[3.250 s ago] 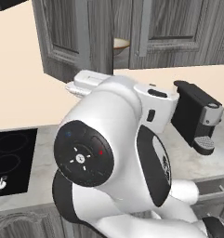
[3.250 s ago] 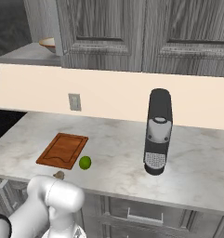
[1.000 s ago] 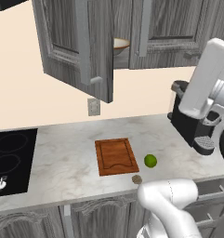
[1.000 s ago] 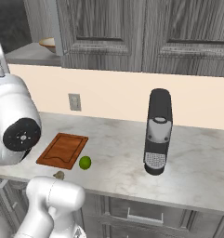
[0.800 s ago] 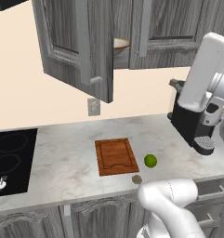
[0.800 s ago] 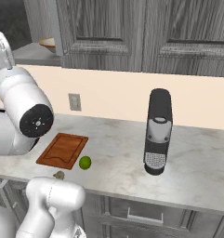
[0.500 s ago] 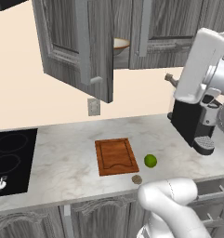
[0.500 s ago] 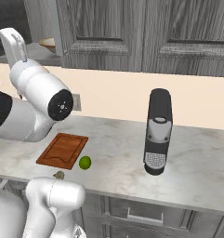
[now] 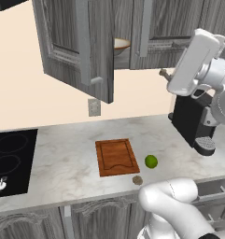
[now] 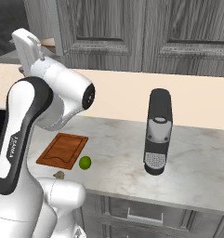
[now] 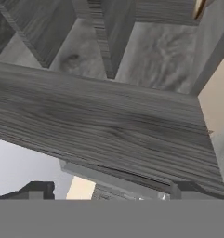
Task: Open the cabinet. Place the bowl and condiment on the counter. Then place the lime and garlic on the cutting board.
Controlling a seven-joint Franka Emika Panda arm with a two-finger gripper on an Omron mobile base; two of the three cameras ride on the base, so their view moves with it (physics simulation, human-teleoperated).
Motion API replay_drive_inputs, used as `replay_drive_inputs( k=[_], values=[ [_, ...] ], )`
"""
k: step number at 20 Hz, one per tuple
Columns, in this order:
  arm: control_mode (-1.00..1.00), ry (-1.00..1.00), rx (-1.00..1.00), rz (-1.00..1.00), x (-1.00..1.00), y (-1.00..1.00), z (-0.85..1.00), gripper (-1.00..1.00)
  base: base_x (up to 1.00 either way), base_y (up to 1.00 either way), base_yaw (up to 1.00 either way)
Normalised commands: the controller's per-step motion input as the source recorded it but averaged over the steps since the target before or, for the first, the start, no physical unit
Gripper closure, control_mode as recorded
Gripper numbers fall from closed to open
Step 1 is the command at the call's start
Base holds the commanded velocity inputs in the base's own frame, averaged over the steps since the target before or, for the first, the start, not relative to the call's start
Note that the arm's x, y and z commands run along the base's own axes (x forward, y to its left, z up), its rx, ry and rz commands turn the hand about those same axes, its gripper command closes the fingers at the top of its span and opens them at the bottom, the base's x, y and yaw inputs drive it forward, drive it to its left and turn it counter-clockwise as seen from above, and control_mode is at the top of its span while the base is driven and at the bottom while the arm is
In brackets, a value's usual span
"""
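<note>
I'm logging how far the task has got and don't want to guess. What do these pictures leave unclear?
- The bowl: left base view, a sliver past the open cabinet door; the rest is hidden.
- The condiment: the door and cabinet frame cover the shelf.
- The gripper: in the hand view, fingertips barely rise above the bottom edge, so open or shut is unclear.
- The garlic: too small for detail.

I see the cabinet (image 9: 81,51) door swung open, the bowl (image 9: 122,44) inside, lime (image 9: 151,161) and garlic (image 9: 137,179) beside the cutting board (image 9: 116,156).
</note>
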Motion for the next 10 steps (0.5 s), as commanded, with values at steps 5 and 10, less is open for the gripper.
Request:
replay_drive_inputs(
  k=[5, 10],
  values=[
    [-1.0, -0.09, -0.1, 0.13, 0.0, 0.0, -0.03, -1.0, 0.0, 0.0, 0.0],
    [-1.0, -0.04, -0.1, 0.08, 0.03, 0.11, 0.0, -1.0, 0.0, 0.0, 0.0]
  ],
)
